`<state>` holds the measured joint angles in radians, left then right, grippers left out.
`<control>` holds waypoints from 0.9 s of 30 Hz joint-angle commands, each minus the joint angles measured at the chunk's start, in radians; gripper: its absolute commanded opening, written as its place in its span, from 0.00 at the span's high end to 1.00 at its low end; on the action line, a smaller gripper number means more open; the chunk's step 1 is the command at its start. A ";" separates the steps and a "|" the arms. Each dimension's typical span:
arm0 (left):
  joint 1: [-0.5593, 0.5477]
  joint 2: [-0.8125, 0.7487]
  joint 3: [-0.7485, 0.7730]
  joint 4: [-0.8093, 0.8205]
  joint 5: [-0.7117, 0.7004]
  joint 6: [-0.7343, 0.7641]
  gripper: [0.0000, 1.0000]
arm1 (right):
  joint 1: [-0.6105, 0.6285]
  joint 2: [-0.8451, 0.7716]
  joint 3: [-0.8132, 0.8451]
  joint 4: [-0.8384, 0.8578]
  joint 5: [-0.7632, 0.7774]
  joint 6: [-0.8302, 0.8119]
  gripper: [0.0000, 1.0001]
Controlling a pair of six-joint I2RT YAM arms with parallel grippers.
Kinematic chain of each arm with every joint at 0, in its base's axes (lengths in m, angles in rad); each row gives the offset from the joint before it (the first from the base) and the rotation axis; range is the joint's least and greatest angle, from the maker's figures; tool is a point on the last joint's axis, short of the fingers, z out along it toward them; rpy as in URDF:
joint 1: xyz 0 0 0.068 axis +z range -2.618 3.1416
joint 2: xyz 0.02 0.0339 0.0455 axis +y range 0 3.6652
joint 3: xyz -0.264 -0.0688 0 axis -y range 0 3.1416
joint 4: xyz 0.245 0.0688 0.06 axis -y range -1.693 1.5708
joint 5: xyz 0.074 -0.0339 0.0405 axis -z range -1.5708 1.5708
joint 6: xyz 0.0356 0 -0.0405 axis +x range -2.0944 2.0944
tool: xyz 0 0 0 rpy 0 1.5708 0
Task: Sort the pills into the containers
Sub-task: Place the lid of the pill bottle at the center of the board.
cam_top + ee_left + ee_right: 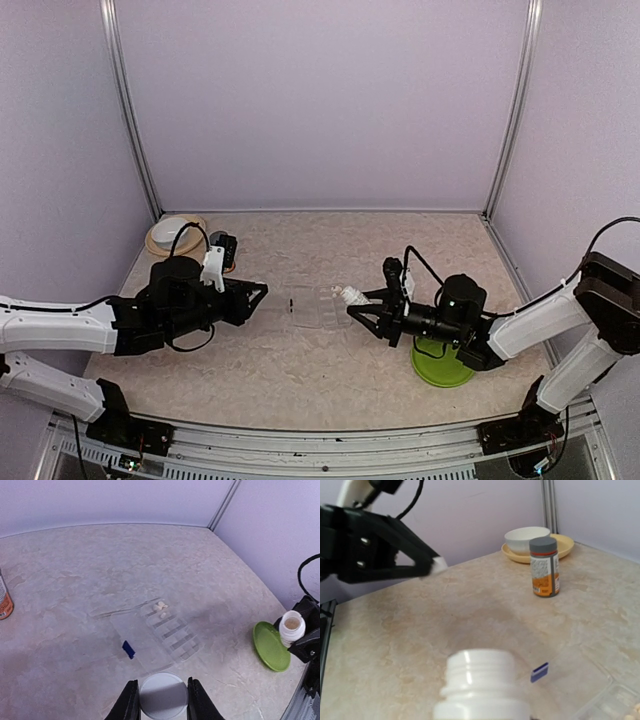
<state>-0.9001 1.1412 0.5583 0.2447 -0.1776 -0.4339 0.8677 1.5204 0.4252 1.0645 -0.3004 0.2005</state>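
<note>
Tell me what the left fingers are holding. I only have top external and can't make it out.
Observer: The left wrist view shows the left fingers closed on a round white cap.
Operator: And the right?
Observer: The right fingers hold the small white bottle, mouth open, no cap on it.
Operator: Any pills in the box yet?
Observer: A few whitish pills lie in one end compartment of the clear box. I see none in the other compartments.
</note>
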 commanded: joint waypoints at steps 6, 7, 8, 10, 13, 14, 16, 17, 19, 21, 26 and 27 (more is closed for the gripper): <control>0.054 0.153 -0.065 0.017 -0.158 0.014 0.75 | -0.016 0.033 -0.001 0.067 -0.041 0.021 1.00; 0.059 0.180 -0.065 0.028 -0.156 0.014 0.75 | -0.017 0.031 -0.002 0.068 -0.045 0.023 1.00; 0.063 0.218 -0.067 0.042 -0.159 0.010 0.76 | -0.016 0.030 -0.003 0.069 -0.048 0.025 1.00; 0.074 0.273 -0.064 0.060 -0.156 0.005 0.76 | -0.019 0.024 -0.009 0.071 -0.051 0.028 1.00; 0.081 0.337 -0.052 0.073 -0.148 0.000 0.76 | -0.020 0.013 -0.016 0.071 -0.053 0.029 1.00; 0.082 0.356 -0.053 0.085 -0.155 -0.002 0.76 | -0.020 0.011 -0.017 0.071 -0.052 0.029 1.00; 0.089 0.393 -0.050 0.097 -0.154 -0.004 0.76 | -0.020 0.008 -0.021 0.070 -0.052 0.028 1.00; 0.092 0.417 -0.047 0.107 -0.153 -0.004 0.76 | -0.020 0.007 -0.022 0.072 -0.051 0.028 1.00; 0.094 0.451 -0.047 0.121 -0.152 -0.006 0.77 | -0.021 0.005 -0.025 0.075 -0.054 0.029 1.00; 0.094 0.481 -0.043 0.129 -0.149 -0.010 0.77 | -0.021 0.006 -0.026 0.076 -0.056 0.030 1.00; 0.096 0.510 -0.040 0.137 -0.137 -0.018 0.67 | -0.022 0.004 -0.030 0.078 -0.055 0.031 1.00; 0.096 0.509 -0.040 0.136 -0.138 -0.019 0.61 | -0.021 0.004 -0.030 0.077 -0.055 0.031 1.00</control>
<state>-0.8104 1.6318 0.5110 0.3668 -0.3206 -0.4446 0.8566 1.5463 0.4103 1.1118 -0.3450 0.2268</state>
